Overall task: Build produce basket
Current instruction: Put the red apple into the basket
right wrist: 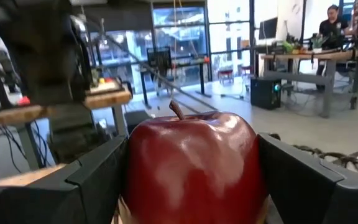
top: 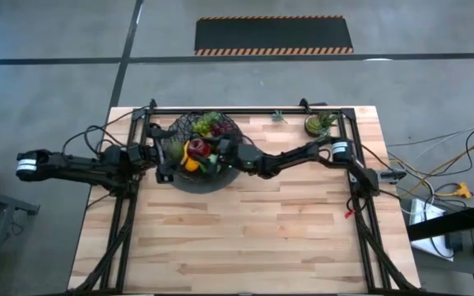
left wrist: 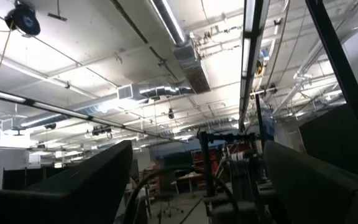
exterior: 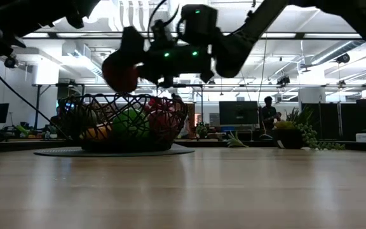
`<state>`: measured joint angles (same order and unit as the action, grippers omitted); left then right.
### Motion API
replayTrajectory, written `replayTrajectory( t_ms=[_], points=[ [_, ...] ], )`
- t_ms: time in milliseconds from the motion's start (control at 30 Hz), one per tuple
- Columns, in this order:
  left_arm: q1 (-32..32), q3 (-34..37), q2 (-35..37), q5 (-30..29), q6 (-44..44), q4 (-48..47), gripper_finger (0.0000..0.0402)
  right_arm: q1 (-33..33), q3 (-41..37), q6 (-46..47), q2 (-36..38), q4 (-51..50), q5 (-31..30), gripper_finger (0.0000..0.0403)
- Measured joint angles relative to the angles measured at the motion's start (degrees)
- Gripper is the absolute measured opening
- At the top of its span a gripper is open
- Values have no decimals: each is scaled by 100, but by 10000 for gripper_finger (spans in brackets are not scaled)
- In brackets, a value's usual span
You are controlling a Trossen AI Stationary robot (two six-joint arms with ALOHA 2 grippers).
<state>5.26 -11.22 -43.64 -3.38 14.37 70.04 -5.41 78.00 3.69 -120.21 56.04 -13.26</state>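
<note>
The black wire-mesh basket (top: 225,131) (exterior: 81,105) stands on a grey round mat (top: 197,184) at the table's far left of middle. In it lie several pieces of produce, among them a green one (exterior: 129,124), an orange one (exterior: 97,133) and green grapes (top: 211,123). My right gripper (top: 210,154) (exterior: 135,67) reaches in from the table's right and is shut on a red apple (top: 196,148) (exterior: 119,73) (right wrist: 191,165) above the basket. My left gripper (top: 156,156) (left wrist: 194,180) stands at the basket's left rim, open and tipped upward, with nothing between its fingers. My right gripper pinches the red apple by its two opposite sides (right wrist: 135,168) between the two fingers (right wrist: 95,180). The fingers come about level from the table's right. The apple sits upright, its stem (right wrist: 176,109) up, lifted clear above the fruit in the basket.
A small green leafy potted plant (top: 319,123) (exterior: 291,130) stands at the far right. Black frame rails (top: 253,113) run along the table's far edge and down both sides. The near half of the wooden tabletop (top: 245,238) is free room.
</note>
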Motion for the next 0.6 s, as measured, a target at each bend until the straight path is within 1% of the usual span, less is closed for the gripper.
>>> replayTrajectory(
  t_ms=[133,267,600],
  points=[
    [0,15,119,1,0,0,344,0,430,-90,-309,-357,1,315],
    [0,37,131,1,-2,-4,344,0,681,-73,-495,-460,2,315],
    [2,37,-120,3,-7,-11,344,0,907,37,-826,-407,22,315]
  ],
)
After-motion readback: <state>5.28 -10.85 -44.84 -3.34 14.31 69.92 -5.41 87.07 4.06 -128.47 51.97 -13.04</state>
